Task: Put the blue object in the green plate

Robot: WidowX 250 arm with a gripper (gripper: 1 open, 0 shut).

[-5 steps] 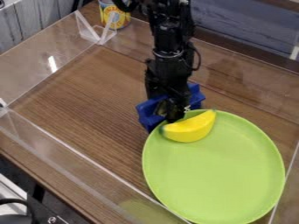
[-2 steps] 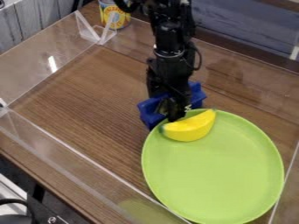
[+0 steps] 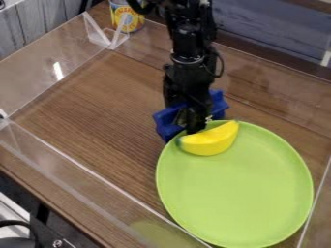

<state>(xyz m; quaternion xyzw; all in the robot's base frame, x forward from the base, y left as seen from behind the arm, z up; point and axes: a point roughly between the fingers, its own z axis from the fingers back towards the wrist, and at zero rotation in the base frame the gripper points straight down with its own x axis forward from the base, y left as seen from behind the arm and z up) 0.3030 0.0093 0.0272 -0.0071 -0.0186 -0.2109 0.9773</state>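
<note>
The hand (image 3: 191, 118) was down on the blue block (image 3: 171, 120), which sat on the desk (image 3: 91, 107) just beside the green plate's (image 3: 246, 194) far rim, not yet in it. Whether its fingers pinched the block could not be told. A yellow banana piece (image 3: 207, 140) lay on the rim, likely crowding the block's way in.

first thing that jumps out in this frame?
The big lime green plate fills the lower right, with a yellow banana-shaped piece on its upper-left rim. Just behind it the black arm comes straight down, its pincer at the blue object, which sits on the wooden table beside the plate.
</note>
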